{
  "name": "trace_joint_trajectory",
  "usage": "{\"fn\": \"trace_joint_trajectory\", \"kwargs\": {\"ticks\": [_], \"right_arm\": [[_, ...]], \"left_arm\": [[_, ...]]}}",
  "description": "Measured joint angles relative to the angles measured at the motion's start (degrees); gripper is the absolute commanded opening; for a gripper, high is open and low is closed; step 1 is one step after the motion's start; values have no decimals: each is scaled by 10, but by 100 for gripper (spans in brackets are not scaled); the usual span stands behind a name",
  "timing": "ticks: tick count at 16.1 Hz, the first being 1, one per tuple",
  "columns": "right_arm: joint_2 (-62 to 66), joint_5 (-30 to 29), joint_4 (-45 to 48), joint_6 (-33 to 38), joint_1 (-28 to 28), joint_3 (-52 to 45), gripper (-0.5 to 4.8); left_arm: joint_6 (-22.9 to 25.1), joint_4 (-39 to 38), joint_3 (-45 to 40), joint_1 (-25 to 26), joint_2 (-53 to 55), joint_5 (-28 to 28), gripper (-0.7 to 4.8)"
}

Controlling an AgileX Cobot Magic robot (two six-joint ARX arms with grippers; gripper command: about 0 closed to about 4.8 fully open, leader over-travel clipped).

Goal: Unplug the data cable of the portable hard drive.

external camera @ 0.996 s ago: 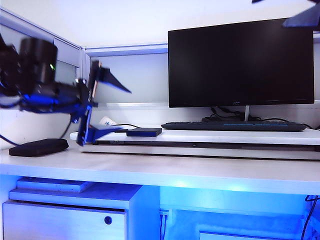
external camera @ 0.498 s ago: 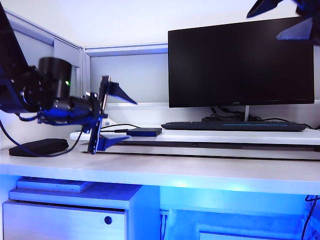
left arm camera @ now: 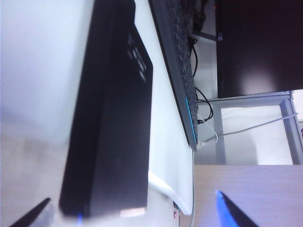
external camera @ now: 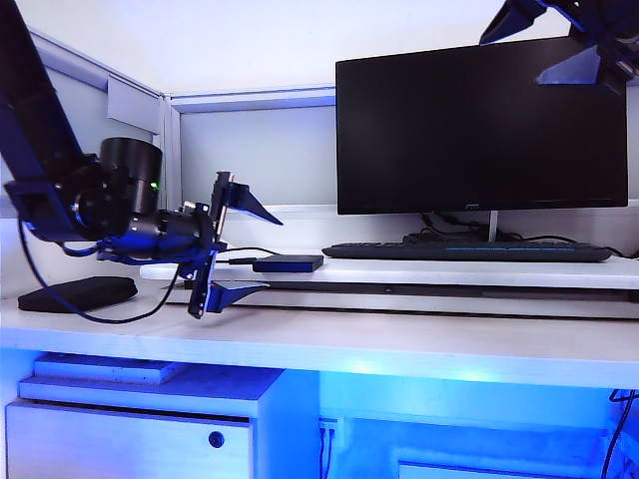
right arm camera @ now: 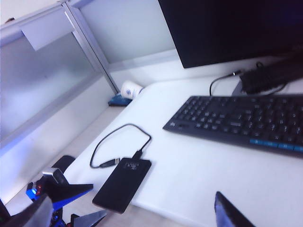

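1. Exterior view: the portable hard drive [external camera: 288, 263] lies flat near the left end of the raised white shelf [external camera: 419, 275], well to the left of the keyboard [external camera: 465, 251]. The left claw [external camera: 240, 244] hangs just to the left of the drive, at almost the same height. Its two fingers are spread wide, one above the level of the drive and one below it, and they hold nothing. The thin data cable [external camera: 240, 251] runs between the claw and the drive. The right claw [external camera: 549, 45] is high up in front of the monitor [external camera: 484, 125], far from the drive, also wide and empty. The left arm is clearly the nearer one.

2. Left wrist view: the drive [left arm camera: 111, 123] fills the middle of the picture and is very close. Its long side faces the left claw [left arm camera: 132, 215], and its long axis runs across in front of the claw, roughly at right angles to the keyboard [left arm camera: 180, 66]. Both fingertips stand well apart, one on each side of the drive's front end, without touching it. The cable cannot be seen here.

3. Right wrist view: the drive [right arm camera: 122, 184] lies at the edge of the shelf, on the side of the keyboard [right arm camera: 241, 118] toward the left arm. The cable [right arm camera: 116, 144] makes a loop beside it, and one plug sits in the short end that is farther from the left claw [right arm camera: 71, 203]. The right claw [right arm camera: 137, 213] is open and holds nothing. The plug probably needs a pull along the drive's long axis.
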Motion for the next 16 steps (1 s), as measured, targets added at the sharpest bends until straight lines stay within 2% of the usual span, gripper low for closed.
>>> {"fn": "trace_joint_trajectory", "kwargs": {"ticks": [7,8,9,10,11,13,16], "right_arm": [[17,0,-2,0,0,3,440],[18,0,-2,0,0,3,440],[19,0,-2,0,0,3,440],[19,0,-2,0,0,3,440],[19,0,-2,0,0,3,440],[19,0,-2,0,0,3,440],[19,0,-2,0,0,3,440]], "left_arm": [[-2,-28,54,0,30,-10,479],[-3,-29,55,0,30,-11,457],[-5,-30,56,0,30,-12,404],[-7,-33,56,0,30,-15,380],[-8,-36,56,0,30,-15,328],[-9,-38,56,0,31,-16,264],[-9,-42,58,0,37,-18,263]]}}
